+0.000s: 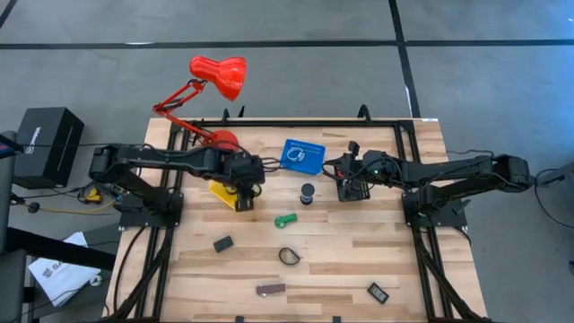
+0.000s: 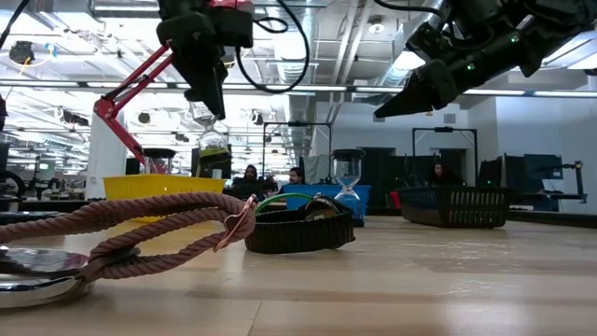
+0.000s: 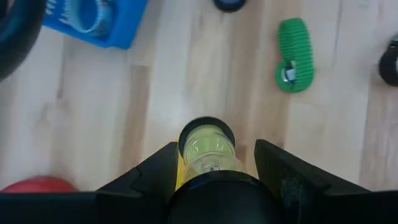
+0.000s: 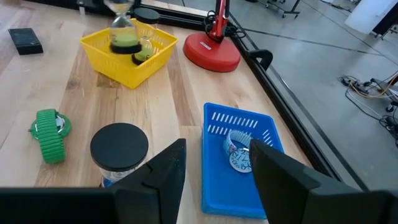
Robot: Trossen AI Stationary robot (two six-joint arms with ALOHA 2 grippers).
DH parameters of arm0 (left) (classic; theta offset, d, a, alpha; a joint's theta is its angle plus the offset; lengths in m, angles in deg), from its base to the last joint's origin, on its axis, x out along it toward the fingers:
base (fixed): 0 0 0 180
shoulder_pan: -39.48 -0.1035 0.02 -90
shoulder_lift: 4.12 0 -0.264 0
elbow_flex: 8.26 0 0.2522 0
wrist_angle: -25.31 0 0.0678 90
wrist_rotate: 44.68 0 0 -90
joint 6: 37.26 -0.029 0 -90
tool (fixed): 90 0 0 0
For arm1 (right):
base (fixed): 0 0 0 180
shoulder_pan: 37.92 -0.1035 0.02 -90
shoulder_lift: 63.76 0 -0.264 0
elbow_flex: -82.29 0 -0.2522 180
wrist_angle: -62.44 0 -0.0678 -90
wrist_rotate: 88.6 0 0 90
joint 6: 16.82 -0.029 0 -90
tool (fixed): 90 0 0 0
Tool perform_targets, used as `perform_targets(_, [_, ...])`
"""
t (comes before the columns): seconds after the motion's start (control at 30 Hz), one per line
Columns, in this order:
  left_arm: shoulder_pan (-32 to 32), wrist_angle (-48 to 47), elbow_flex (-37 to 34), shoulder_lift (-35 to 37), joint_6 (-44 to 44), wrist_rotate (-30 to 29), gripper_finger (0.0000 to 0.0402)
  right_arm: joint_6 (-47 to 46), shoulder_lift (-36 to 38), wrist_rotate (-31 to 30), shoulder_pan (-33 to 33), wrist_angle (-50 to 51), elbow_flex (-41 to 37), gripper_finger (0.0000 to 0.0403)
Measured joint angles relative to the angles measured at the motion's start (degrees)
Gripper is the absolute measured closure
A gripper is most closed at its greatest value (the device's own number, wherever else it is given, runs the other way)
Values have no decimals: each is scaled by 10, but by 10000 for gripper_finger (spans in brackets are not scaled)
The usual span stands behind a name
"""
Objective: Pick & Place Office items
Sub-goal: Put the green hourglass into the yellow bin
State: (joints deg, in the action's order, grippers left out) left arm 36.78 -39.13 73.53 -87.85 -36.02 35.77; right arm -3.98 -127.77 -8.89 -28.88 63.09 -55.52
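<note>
Your left hand (image 1: 244, 184) pinched a clear yellow-sand hourglass (image 3: 207, 146), axis upright, over the yellow plastic basket (image 4: 127, 53); right hand (image 4: 214, 165), spread, waited at counter's 1 o'clock.

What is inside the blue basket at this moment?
Inside the blue basket lies a wristwatch with a round dial and pale strap. The right gripper's fingers cover the basket's near part.

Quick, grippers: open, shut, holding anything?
Left gripper: shut on the clear hourglass with yellow-green sand, over the yellow basket.
Right gripper: open, empty.
</note>
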Motion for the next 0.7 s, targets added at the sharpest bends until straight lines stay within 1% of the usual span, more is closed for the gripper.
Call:
perform_targets(0.23, [-29,-32,-5,5,-9,0,206,-1,0,0,0,5,0,235])
perform_targets(0.4, [-38,-33,-52,5,6,3,208,-8,0,0,0,7,0,235])
perform_targets(0.5, [-38,-29,-82,4,17,8,200,-9,0,0,0,6,0,235])
perform_targets(0.7, [-37,9,-104,4,26,24,208,-8,0,0,0,6,0,235])
